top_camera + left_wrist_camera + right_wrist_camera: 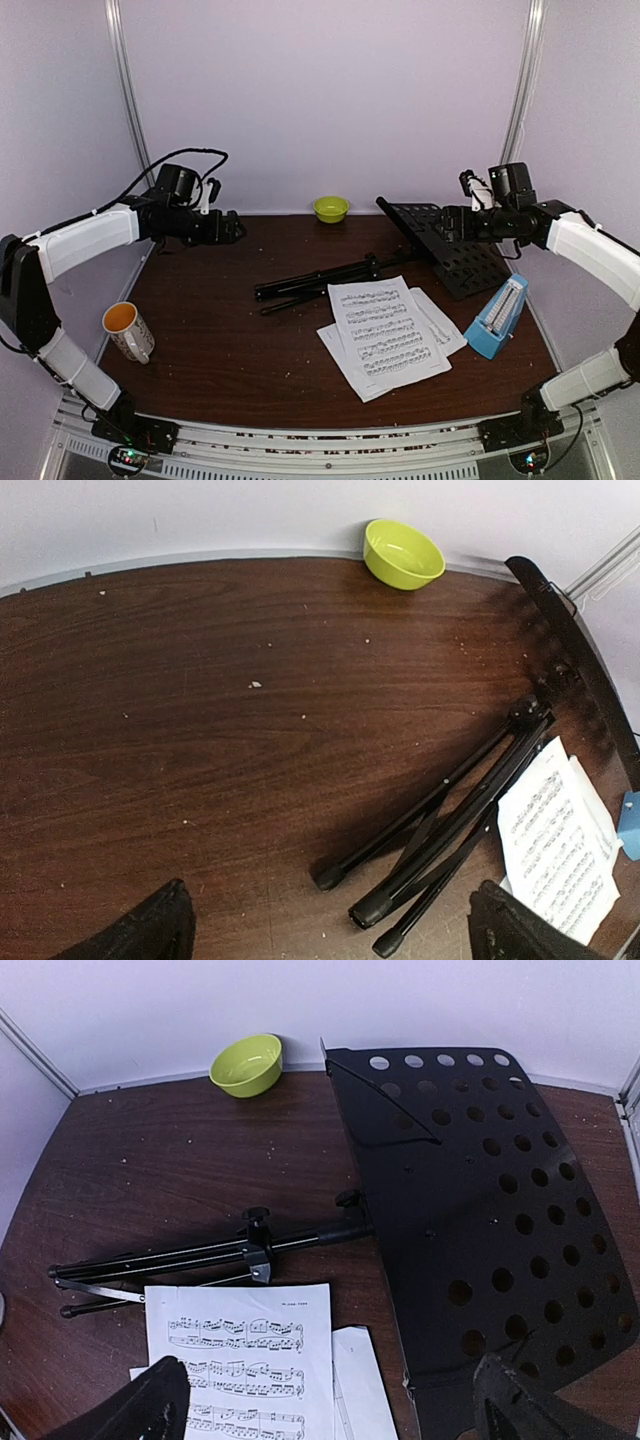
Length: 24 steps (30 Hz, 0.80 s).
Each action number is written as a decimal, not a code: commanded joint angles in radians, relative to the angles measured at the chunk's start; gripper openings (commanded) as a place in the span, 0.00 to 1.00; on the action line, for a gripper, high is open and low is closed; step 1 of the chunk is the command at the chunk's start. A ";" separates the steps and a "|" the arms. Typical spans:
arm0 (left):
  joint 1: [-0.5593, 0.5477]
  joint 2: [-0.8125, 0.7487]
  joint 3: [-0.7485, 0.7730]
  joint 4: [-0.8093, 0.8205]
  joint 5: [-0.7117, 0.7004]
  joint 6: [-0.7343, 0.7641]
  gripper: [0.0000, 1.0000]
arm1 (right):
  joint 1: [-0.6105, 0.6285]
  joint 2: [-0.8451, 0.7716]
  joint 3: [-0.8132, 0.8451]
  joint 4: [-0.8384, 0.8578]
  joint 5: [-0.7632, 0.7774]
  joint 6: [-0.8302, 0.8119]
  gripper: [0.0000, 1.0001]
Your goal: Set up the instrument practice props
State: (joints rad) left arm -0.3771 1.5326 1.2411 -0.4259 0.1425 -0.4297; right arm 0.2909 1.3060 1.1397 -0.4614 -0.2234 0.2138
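The black music stand lies flat on the brown table, its folded tripod legs (320, 279) pointing left and its hole-punched desk (455, 250) at the right. White sheet-music pages (385, 335) lie in front of it. The blue metronome (498, 318) stands at the right. My left gripper (232, 226) is open and empty, held above the back left; its view shows the leg tips (400, 900). My right gripper (447, 222) is open and empty above the desk (480, 1210); its view also shows the pages (245, 1355) below it.
A lime-green bowl (331, 208) sits at the back wall, also in the left wrist view (403, 553) and the right wrist view (247, 1064). A white-and-orange mug (129, 331) stands at the front left. Metal frame posts rise at both back corners.
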 commanded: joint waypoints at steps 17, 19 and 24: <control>-0.009 0.013 0.028 0.069 0.073 0.036 0.98 | -0.033 0.485 0.426 -0.305 -0.098 -0.061 0.97; -0.009 0.015 0.026 0.069 0.084 0.037 0.98 | -0.040 0.519 0.450 -0.325 -0.105 -0.068 0.96; -0.009 0.021 0.023 0.072 0.092 0.029 0.98 | -0.045 0.622 0.544 -0.395 -0.133 -0.092 0.89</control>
State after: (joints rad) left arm -0.3817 1.5402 1.2442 -0.3946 0.2111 -0.4126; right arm 0.2504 1.8721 1.6024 -0.7841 -0.3214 0.1528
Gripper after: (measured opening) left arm 0.978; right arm 0.911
